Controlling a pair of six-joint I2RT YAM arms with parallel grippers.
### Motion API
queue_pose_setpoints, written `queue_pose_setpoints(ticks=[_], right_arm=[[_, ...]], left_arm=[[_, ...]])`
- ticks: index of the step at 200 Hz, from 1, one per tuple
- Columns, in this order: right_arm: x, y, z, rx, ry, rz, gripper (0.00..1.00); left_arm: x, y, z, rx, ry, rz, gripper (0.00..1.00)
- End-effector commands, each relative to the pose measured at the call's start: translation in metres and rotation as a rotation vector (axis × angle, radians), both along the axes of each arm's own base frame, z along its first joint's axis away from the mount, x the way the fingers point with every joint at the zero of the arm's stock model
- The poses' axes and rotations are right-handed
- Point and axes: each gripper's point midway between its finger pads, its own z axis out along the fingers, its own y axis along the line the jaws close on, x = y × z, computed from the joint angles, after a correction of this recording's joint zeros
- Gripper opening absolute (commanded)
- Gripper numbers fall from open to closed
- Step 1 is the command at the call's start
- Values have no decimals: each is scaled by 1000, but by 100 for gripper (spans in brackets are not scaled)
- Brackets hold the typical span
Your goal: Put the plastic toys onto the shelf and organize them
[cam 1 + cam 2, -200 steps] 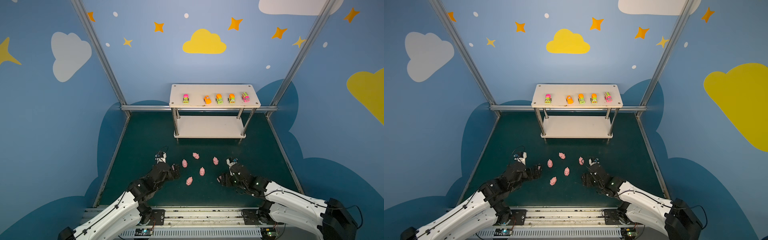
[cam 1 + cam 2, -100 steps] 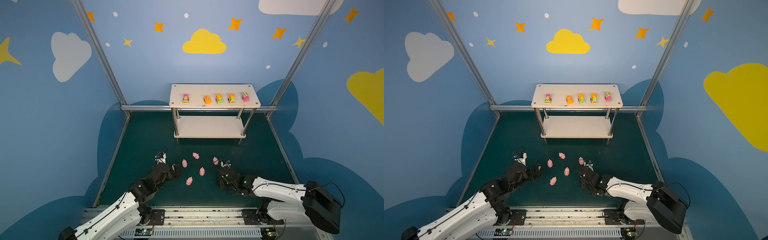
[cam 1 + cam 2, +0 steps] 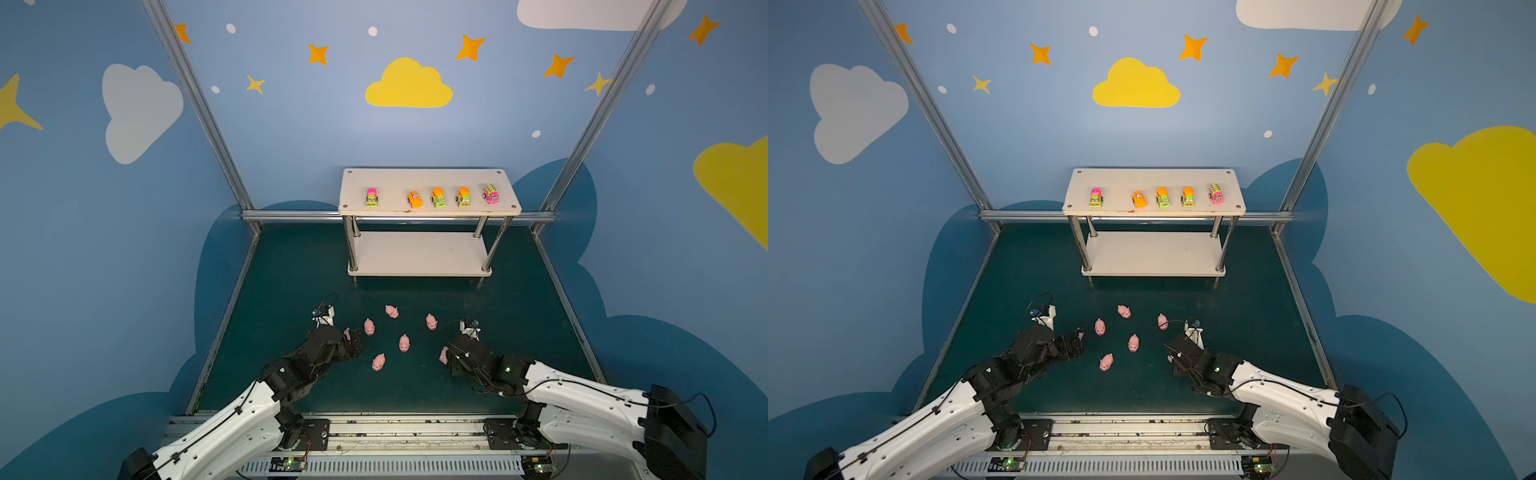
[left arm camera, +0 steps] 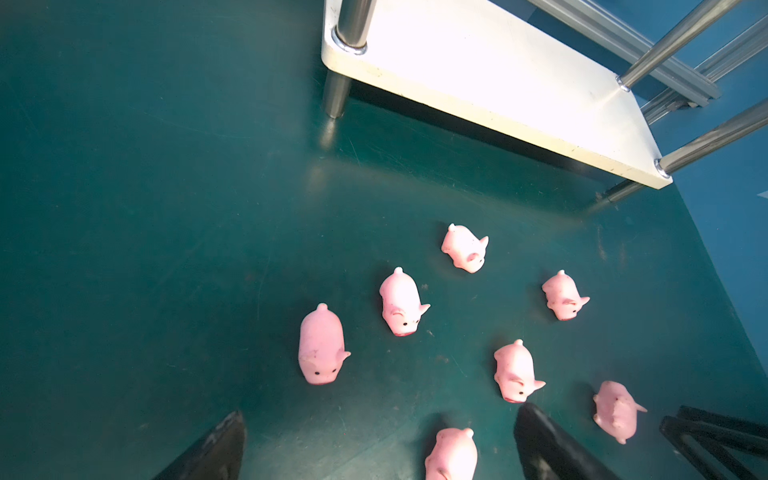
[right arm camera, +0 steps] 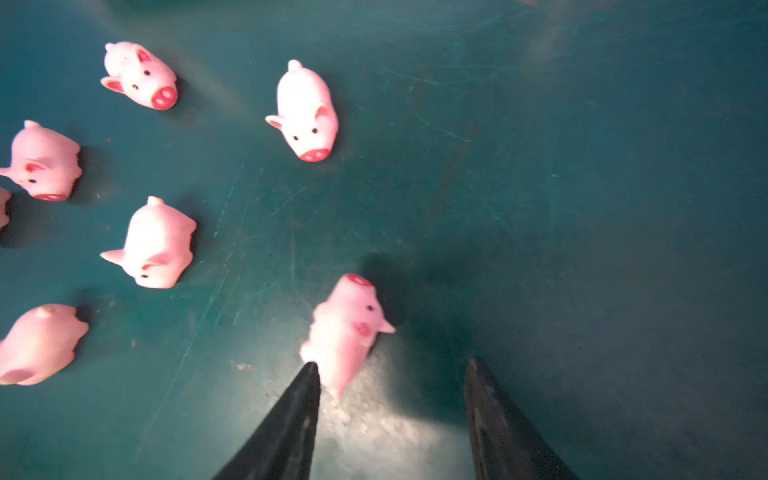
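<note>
R claw [image 5: 391, 362] jaws apart, pig [image 5: 347, 332] poss. touching one finger [image 5: 297, 403].

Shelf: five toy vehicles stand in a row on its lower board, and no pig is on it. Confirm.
Wrong board. The five toy vehicles stand in a row on the top board of the shelf, not the lower one; both top views show it. No pig is on it.

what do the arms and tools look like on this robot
Both the left arm and right arm have glossy white link shells with black joints and thin black cables along them. The left tool and right tool are black with tapered pointed fingers, each topped by a small white camera mount.
</note>
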Motion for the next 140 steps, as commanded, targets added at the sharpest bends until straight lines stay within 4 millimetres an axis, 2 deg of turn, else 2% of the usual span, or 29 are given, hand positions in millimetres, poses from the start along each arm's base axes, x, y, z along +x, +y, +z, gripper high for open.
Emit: queue_pose_setpoints(ticks=[1,31,95,140], right_arm=[[-6,-20,-8,-45,11,-31,53],[-4,-12,-6,-19,7,-10,42],[7,24,3,14,17,70,33],[10,32,4,8,14,92,32]], left_arm=[[2,-4,3,-18,-11,-6,100],[0,-3,3,-20,-10,-5,100],[-3,5,8,-13,-25,11,100],[-4,8,5,1,-25,18,100]])
